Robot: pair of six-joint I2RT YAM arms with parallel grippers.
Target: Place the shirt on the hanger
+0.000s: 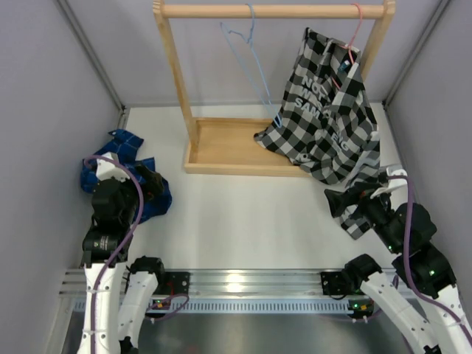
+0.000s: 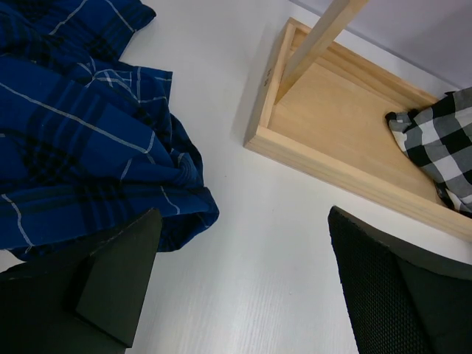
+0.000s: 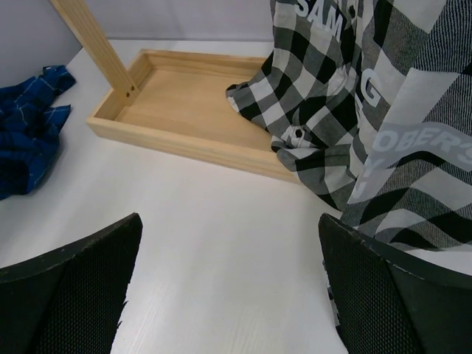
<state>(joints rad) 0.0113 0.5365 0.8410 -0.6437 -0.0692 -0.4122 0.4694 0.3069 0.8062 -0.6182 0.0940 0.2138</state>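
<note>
The job has hardly begun. The shirt (image 1: 125, 141) lies in a heap on the table (image 1: 243, 221), on the left. The hanger (image 1: 257, 65) hangs bare on the rail (image 1: 295, 10). The left claw (image 2: 243, 287) is wide apart and empty, just beside the shirt. The right claw (image 3: 228, 287) is apart and empty too. Picking up and hanging are still left, I think.

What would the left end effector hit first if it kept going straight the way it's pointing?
Most likely the grey back wall, to the left of the light wooden rack. The open left end effector tilts only slightly downward, though depth is hard to judge.
</note>
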